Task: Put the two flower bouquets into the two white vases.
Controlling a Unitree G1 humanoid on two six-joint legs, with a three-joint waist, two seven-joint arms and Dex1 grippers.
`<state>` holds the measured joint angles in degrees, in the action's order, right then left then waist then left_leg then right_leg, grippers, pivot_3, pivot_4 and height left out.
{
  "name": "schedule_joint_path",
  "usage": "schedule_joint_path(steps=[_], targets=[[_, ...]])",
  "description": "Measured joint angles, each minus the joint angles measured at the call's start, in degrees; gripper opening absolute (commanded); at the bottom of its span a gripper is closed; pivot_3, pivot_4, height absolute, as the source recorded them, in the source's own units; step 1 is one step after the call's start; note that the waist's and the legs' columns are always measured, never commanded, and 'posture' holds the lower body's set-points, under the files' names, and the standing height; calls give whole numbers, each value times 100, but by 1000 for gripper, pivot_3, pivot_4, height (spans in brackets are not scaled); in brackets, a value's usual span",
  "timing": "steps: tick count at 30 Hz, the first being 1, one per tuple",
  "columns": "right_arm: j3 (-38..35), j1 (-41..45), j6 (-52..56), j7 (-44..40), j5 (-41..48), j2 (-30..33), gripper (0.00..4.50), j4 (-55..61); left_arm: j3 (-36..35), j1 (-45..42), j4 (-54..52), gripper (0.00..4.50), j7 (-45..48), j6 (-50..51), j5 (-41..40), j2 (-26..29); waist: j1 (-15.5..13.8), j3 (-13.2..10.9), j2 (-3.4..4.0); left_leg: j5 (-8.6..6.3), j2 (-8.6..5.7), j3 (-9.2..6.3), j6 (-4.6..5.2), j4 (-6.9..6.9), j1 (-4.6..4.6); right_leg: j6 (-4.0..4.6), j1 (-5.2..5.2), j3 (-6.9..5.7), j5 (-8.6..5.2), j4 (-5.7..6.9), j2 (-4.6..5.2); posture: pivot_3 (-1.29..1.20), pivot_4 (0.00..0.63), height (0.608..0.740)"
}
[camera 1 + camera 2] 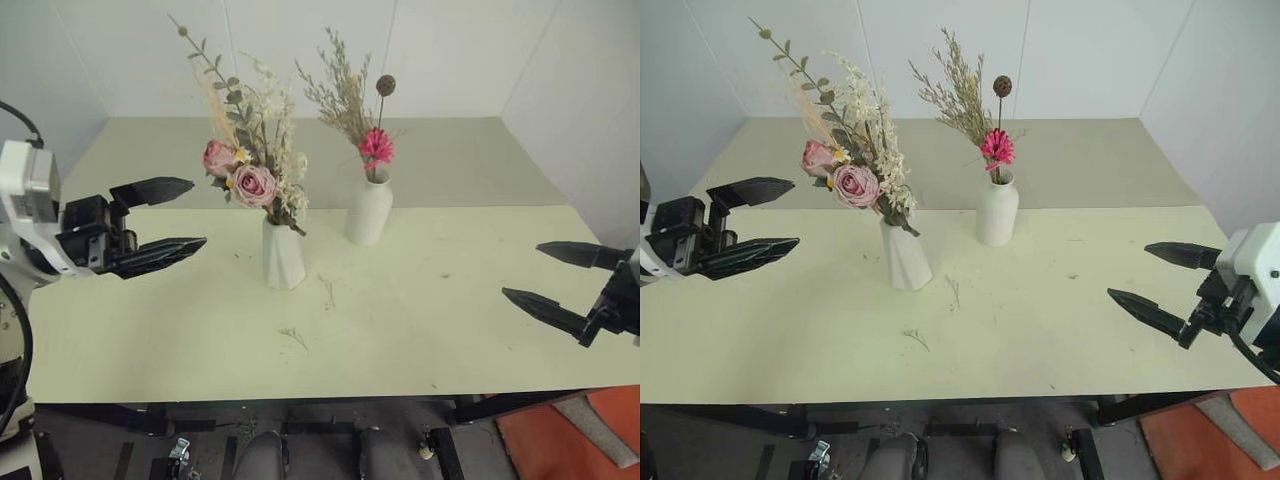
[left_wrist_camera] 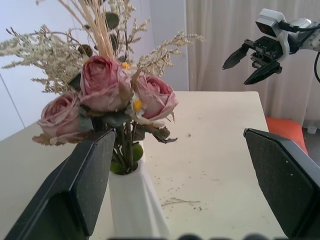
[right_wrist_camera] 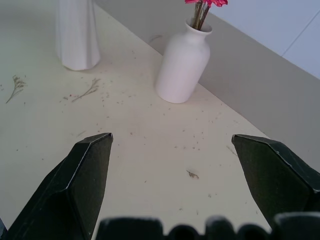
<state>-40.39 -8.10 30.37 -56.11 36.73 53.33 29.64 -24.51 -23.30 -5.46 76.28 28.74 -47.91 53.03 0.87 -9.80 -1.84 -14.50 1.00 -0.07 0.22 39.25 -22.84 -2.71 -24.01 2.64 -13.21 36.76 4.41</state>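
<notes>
Flowers stand in both vases on the pale green table (image 1: 450,330). The rose bouquet (image 1: 250,170), with pink roses, cream sprigs and green leaves, sits in the short faceted vase (image 1: 282,255) near the table's middle. Just to its right and a little farther back, the daisy bouquet (image 1: 362,110), with its magenta bloom, beige grass and dark seed head, sits in the taller round vase (image 1: 368,210). The left gripper (image 1: 178,215) hangs over the table's left edge, jaws wide and empty, pointing toward the roses. The right gripper (image 1: 535,272) hangs at the right edge, also wide and empty. Dry bits (image 1: 295,336) litter the tabletop in front of the vases.
</notes>
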Motion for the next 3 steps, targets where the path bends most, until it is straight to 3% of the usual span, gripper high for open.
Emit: schedule_joint_path(steps=[3], targets=[[1, 7, -3, -2, 55, -87, 4500, 69, 73, -147, 148, 4471, 194, 2, 45, 176, -7, 0, 0, 0, 0, 0, 0, 0, -1, 0, 1, -1, 0, -1, 0, 0, 150, 740]])
